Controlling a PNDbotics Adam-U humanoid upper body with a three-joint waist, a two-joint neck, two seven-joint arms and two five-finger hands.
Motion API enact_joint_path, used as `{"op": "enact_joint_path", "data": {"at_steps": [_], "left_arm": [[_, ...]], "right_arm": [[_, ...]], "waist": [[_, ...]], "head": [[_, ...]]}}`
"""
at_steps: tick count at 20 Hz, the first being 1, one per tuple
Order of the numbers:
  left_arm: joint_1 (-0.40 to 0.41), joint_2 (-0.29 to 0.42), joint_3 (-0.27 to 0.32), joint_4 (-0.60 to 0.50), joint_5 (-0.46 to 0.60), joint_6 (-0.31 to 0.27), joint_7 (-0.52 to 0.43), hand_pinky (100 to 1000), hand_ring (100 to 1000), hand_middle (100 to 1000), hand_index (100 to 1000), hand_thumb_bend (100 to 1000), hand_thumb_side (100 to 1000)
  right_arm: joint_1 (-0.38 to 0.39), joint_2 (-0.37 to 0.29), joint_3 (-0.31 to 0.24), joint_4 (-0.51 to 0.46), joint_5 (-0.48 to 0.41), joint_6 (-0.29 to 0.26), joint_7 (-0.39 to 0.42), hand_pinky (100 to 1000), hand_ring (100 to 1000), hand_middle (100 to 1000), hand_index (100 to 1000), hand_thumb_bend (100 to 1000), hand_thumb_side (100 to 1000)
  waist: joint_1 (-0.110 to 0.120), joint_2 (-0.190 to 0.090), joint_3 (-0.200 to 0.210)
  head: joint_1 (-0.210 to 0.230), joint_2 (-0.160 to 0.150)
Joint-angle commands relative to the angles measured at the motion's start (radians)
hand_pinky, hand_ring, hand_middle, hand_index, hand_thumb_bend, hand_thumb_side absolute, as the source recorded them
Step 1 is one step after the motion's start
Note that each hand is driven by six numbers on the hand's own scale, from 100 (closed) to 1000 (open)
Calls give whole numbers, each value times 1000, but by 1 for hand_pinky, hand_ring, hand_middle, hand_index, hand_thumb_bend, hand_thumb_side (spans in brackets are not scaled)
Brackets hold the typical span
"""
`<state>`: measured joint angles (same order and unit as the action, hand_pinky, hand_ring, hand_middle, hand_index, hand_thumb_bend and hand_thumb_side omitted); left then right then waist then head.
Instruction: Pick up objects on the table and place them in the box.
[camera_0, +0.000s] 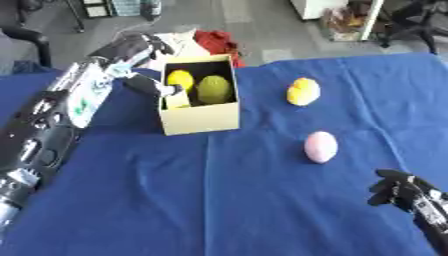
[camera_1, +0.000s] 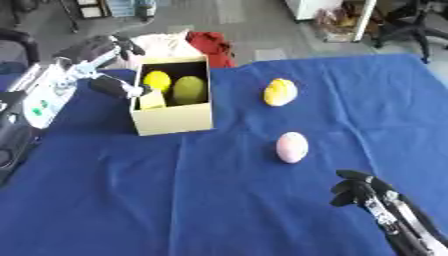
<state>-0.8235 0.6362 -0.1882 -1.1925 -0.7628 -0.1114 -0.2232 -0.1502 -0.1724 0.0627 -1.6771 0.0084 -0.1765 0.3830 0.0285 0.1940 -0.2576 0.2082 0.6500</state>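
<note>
Your left robot hand hangs beside the open yellow cardboard box, its thumb reaching to the box's left rim; the fingers are spread and grasp nothing. Inside the box lie a bright yellow rounded object and an olive-green rounded object, side by side. On the blue-clothed tabletop, a yellow lumpy object and a pink egg-shaped object sit well right of the box. Your right robot hand hovers near the lower right corner, fingers spread, empty.
</note>
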Motion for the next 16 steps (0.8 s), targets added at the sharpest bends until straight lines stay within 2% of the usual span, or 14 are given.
{"op": "enact_joint_path", "data": {"at_steps": [1,5,10,13,16], "left_arm": [[16,68,39,-115,87,12,46,790,659,692,809,357,420],[116,112,89,-293,302,54,126,788,635,660,782,278,384],[300,128,153,-544,536,75,221,785,618,637,763,209,393],[400,107,180,-645,602,76,255,782,612,628,758,192,408],[476,70,197,-700,625,76,270,777,603,619,750,170,423]], "right_arm": [[-16,-14,-5,-10,1,-5,-1,660,599,626,838,100,780],[-42,-31,-9,-14,0,-17,-1,660,599,626,838,100,692],[-109,-72,-13,-16,-9,-44,6,665,602,630,840,100,499],[-167,-114,-12,-7,-10,-67,13,670,606,634,845,100,444],[-235,-176,-5,17,4,-98,20,683,618,651,857,100,415]], "waist": [[-3,-20,5],[-4,-17,20],[-9,-16,46],[-13,-17,64],[-18,-19,80]], "head": [[-5,-8],[-11,-9],[-22,-9],[-33,-6],[-53,-6]]}}
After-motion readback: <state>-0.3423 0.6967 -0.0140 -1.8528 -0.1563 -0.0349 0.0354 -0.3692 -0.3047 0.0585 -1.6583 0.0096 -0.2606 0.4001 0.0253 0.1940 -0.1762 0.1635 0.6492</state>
